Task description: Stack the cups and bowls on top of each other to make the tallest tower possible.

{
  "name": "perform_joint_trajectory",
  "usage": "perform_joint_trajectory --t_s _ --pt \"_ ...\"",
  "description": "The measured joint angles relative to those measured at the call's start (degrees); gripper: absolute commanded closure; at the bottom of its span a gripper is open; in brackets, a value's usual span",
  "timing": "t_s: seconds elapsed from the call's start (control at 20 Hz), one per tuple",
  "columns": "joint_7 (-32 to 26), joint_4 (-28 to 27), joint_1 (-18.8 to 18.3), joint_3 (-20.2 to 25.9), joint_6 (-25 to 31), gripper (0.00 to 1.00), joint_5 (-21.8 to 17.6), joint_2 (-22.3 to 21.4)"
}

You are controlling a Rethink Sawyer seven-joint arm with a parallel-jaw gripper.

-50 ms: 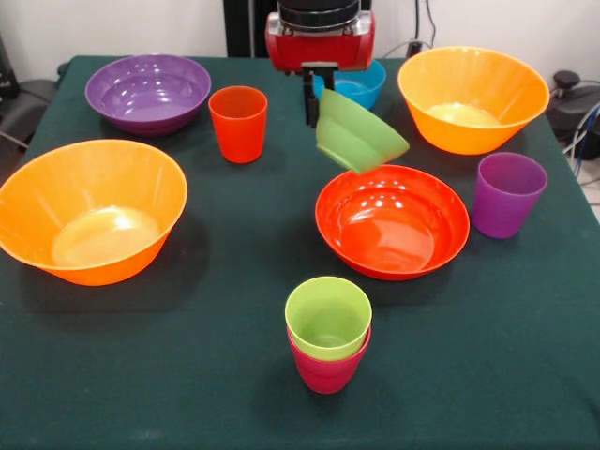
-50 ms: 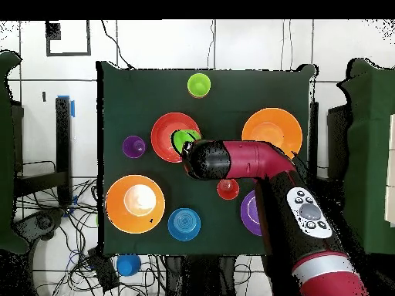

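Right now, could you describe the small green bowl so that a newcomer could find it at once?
Start at the red-orange bowl in the table's middle. Just above its far rim, the small lime green bowl hangs tilted from the gripper. It alone is off the table.

Hand (image 1: pixel 317 114) clamped, raised above table

Glossy, smooth plastic is seen on the bowls (image 1: pixel 392 220) and cups (image 1: pixel 238 122); the table (image 1: pixel 487 356) is covered in matt green cloth.
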Motion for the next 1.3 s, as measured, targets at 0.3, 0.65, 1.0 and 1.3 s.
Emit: perform_joint_trajectory --t_s 0.3,0.65,1.0,1.3 --pt "0.0 -2.0 0.0 0.1 1.2 1.00 4.3 0.1" --pt "0.0 -3.3 0.0 0.5 5.9 1.00 8.8 0.3" --pt "0.0 -5.8 -0.3 1.2 14.6 1.00 14.9 3.0" --pt "0.0 -10.0 -0.5 1.8 21.2 1.00 18.0 6.8"
